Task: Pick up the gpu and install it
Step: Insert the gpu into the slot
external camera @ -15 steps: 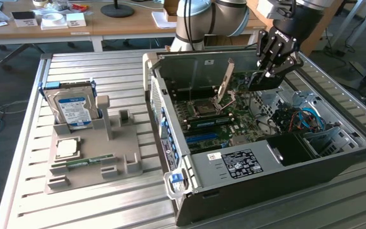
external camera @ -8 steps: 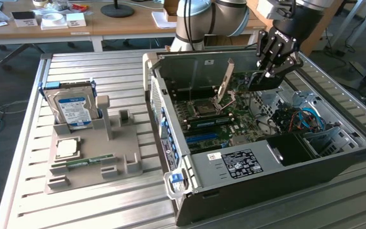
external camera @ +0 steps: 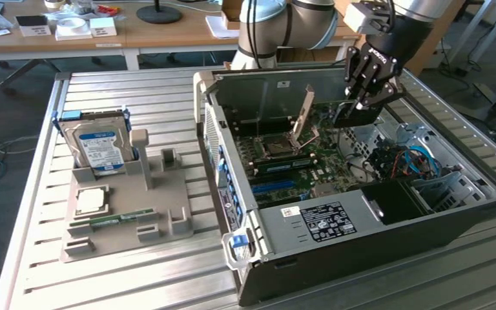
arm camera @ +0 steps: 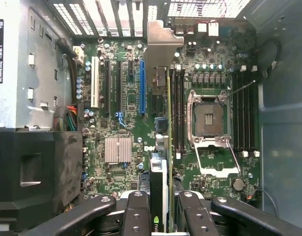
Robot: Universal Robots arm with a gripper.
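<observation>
The gpu (arm camera: 169,142) shows edge-on as a thin card with a silver end bracket (arm camera: 163,44), and my gripper (arm camera: 163,216) is shut on its near end. It hangs above the green motherboard (arm camera: 121,123), between the blue expansion slot (arm camera: 142,86) and the memory slots, apart from the board. In the exterior view my gripper (external camera: 361,106) is above the open computer case (external camera: 454,226), with the dark gpu (external camera: 351,118) below its fingers.
The empty CPU socket (arm camera: 208,118) has its metal frame raised. A black box (arm camera: 38,172) fills one corner of the case. On the exterior view's left a grey holder (external camera: 123,213) carries a hard drive (external camera: 101,147), a processor chip (external camera: 91,200) and a green memory stick (external camera: 114,219).
</observation>
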